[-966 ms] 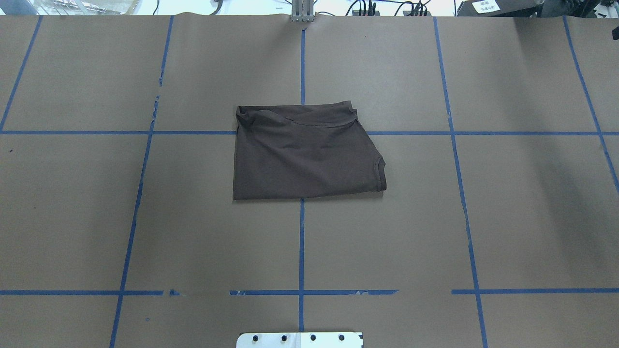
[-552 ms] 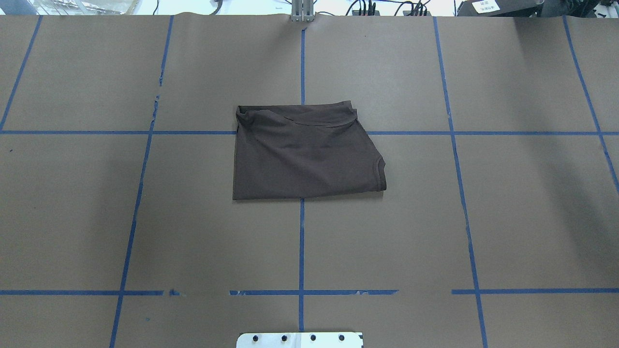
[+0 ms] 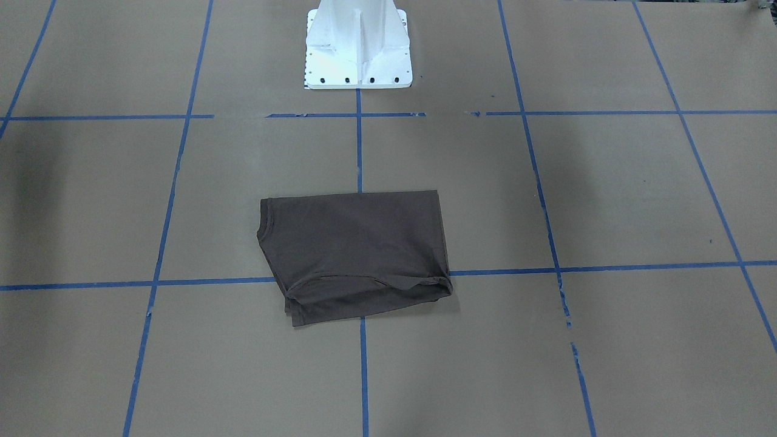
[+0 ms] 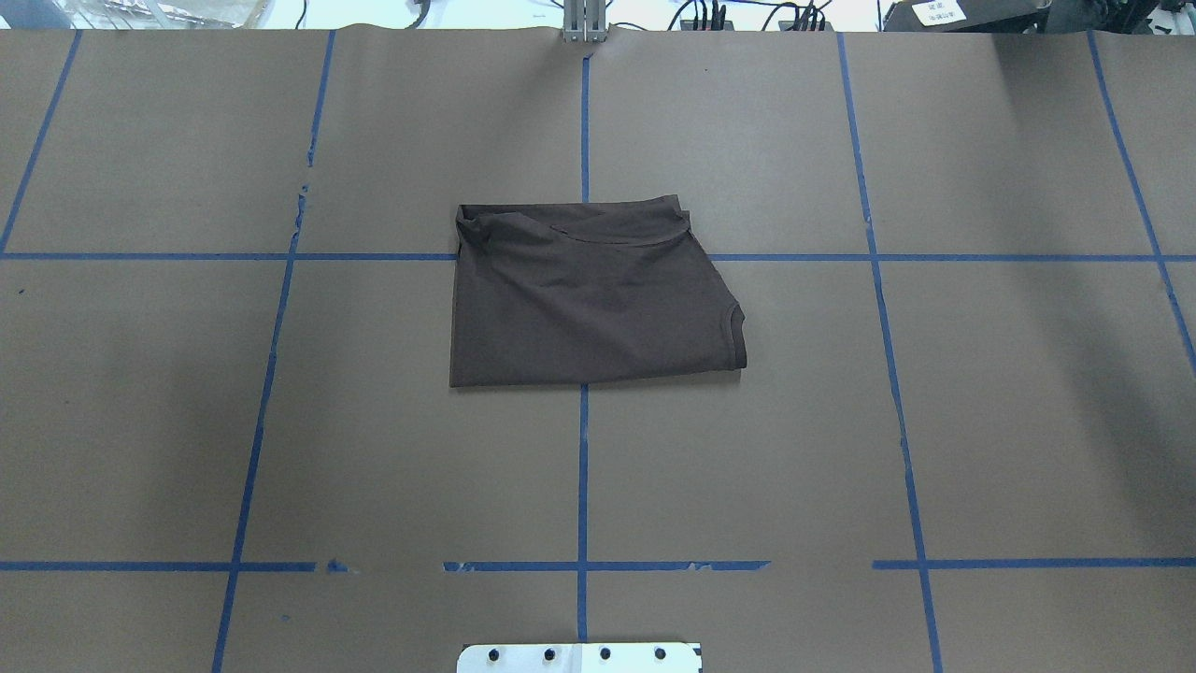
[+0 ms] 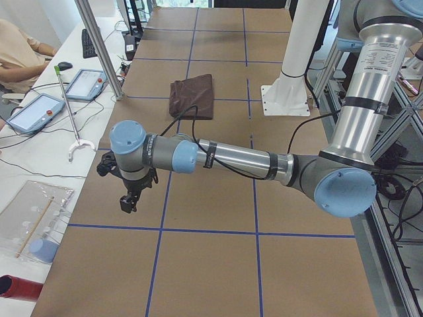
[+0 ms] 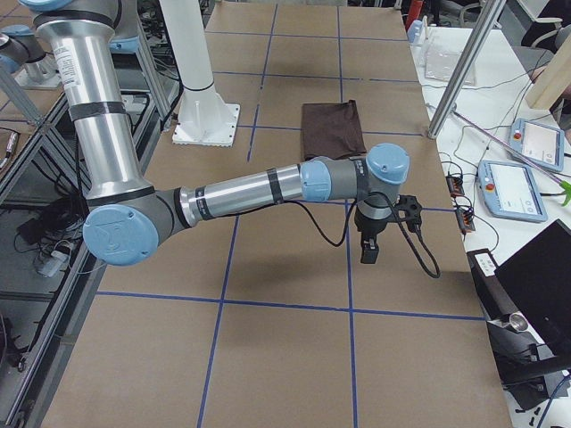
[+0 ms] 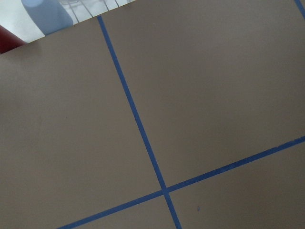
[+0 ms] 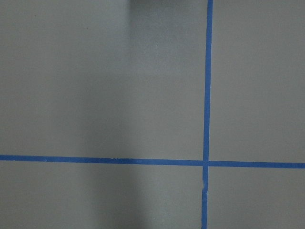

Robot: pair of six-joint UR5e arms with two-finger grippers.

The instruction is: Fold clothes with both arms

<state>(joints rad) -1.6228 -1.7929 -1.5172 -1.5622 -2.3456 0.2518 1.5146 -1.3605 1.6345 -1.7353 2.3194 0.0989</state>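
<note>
The clothes are one dark brown T-shirt (image 4: 589,299), folded into a rough rectangle and lying flat at the middle of the brown paper table (image 4: 981,393). It also shows in the front view (image 3: 355,255) and small in both side views (image 5: 193,96) (image 6: 332,129). My left arm (image 5: 231,158) reaches out over the table end, far from the shirt, its gripper (image 5: 129,201) pointing down. My right arm (image 6: 259,187) does the same at the other end with its gripper (image 6: 368,250). I cannot tell whether either gripper is open or shut. Both wrist views show paper and blue tape, and the left one also catches a red thing and a blue thing at its top-left corner.
The white pedestal base (image 3: 358,48) stands at the robot's edge of the table. Blue tape lines (image 4: 583,467) grid the paper. A side table carries tablets (image 5: 86,82) (image 6: 513,192), with a person (image 5: 20,46) seated beside it and a metal post (image 5: 99,46) at its edge.
</note>
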